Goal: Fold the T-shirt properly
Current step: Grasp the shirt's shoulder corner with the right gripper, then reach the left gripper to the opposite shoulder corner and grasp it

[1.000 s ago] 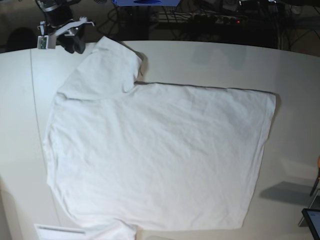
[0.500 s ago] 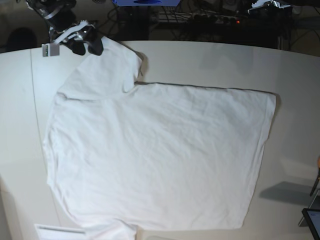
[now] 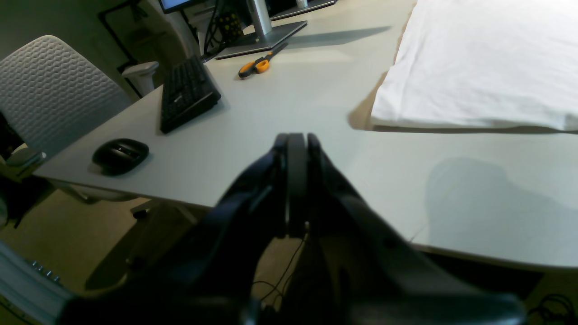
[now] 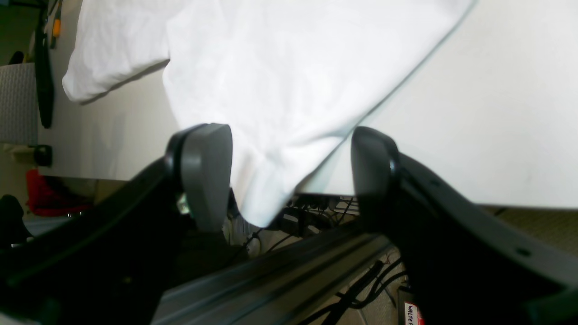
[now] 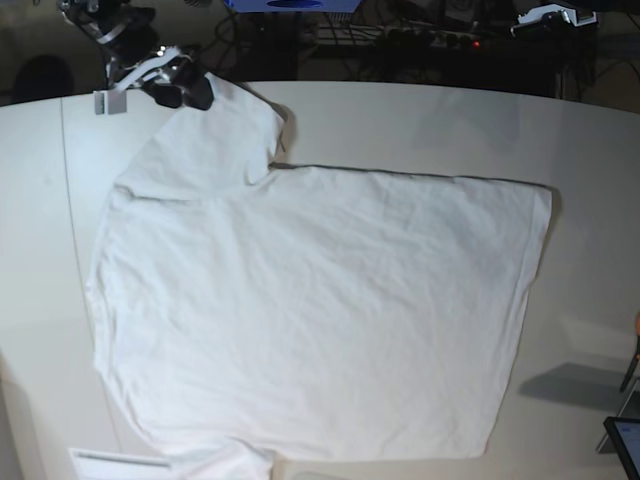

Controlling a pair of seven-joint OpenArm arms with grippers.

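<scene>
Folding barely begun: T-shirt [image 5: 310,320] lies flat on the bench [image 5: 590,160], right pincer [image 4: 289,176] spread around a sleeve tip, left pincer [image 3: 295,144] closed, empty.

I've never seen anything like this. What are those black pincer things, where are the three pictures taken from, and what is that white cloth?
It is a robot with two arms, each ending in a black pincer with a small camera behind it. One picture looks down on the whole table; the other two look out from the wrists. The white cloth is a T-shirt spread flat, waiting to be folded. The right gripper is open, its two pads either side of a sleeve tip that hangs over the table edge; nothing is pinched yet. The left gripper is shut and empty, off the table's edge. Its camera also shows a keyboard, a mouse and scissors.
</scene>
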